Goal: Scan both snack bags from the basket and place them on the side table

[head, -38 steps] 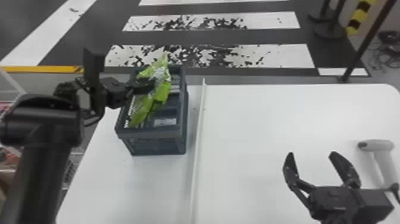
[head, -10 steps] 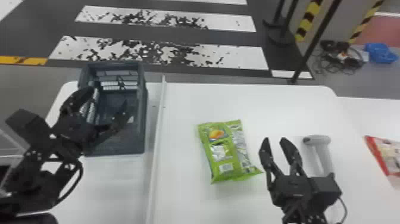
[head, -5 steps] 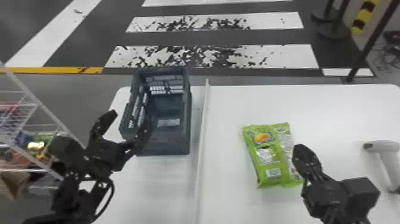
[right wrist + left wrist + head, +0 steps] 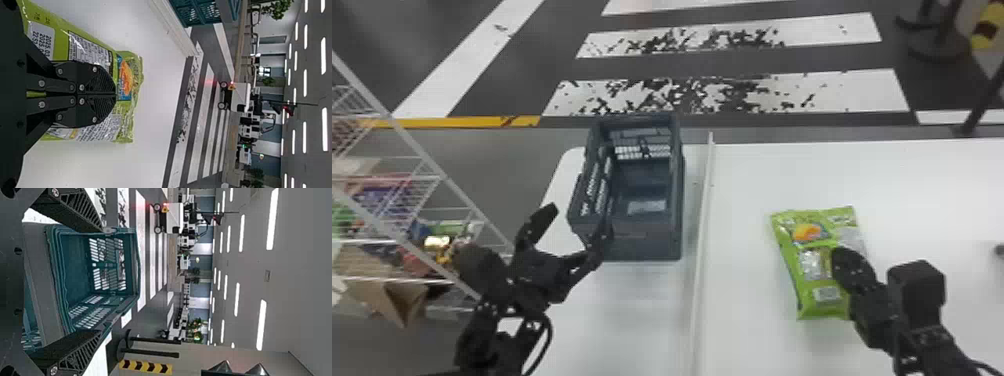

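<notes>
The green snack bag (image 4: 814,265) lies flat on the white table, right of the divider. Over its lower right part is my right gripper (image 4: 844,257). In the right wrist view, the right gripper (image 4: 116,94) has both fingers pressed together above the bag (image 4: 127,64), hiding its middle. The bag keeps its flat shape under them. My left gripper (image 4: 579,220) stands open at the near left of the dark basket (image 4: 644,242), one finger overlapping its near wall. In the left wrist view, the left gripper (image 4: 100,282) has its fingers wide apart, with the basket's bare inside (image 4: 76,262) between them.
A white divider strip (image 4: 703,240) runs along the white table (image 4: 762,355) between basket and bag. At the left rises a wire shelf (image 4: 414,177) with mixed goods, beyond the table. A barrier post (image 4: 982,102) stands past the far right edge.
The green bag left the left gripper and the basket and lies on the table. My right gripper has shut and moved left over it. The head view has shifted.
</notes>
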You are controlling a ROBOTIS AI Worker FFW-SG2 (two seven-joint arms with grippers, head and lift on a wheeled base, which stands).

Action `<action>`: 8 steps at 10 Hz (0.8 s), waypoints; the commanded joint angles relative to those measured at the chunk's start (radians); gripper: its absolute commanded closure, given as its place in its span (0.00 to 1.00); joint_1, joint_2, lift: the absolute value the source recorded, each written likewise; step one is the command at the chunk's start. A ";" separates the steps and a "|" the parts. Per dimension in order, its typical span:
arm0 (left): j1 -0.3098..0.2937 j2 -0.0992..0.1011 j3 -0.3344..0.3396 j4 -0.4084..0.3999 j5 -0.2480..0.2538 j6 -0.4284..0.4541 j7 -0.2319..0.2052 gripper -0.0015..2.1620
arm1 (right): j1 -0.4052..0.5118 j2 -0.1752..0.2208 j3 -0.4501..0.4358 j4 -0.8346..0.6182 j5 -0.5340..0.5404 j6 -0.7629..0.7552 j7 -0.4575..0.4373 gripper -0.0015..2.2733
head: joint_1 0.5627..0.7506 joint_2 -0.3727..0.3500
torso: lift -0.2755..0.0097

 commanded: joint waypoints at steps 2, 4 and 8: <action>0.004 0.002 0.001 0.008 0.004 0.000 0.000 0.04 | -0.046 0.001 0.002 0.107 0.011 0.028 0.004 0.94 | 0.70 0.82 | 0.70; 0.001 0.004 0.001 0.013 0.011 0.000 0.000 0.04 | -0.041 0.001 0.002 0.121 0.011 0.009 0.004 0.94 | 0.70 0.83 | 0.70; 0.001 0.004 0.001 0.036 0.016 -0.003 -0.008 0.04 | 0.068 0.001 -0.013 -0.185 -0.038 0.028 0.015 0.94 | 0.70 0.82 | 0.70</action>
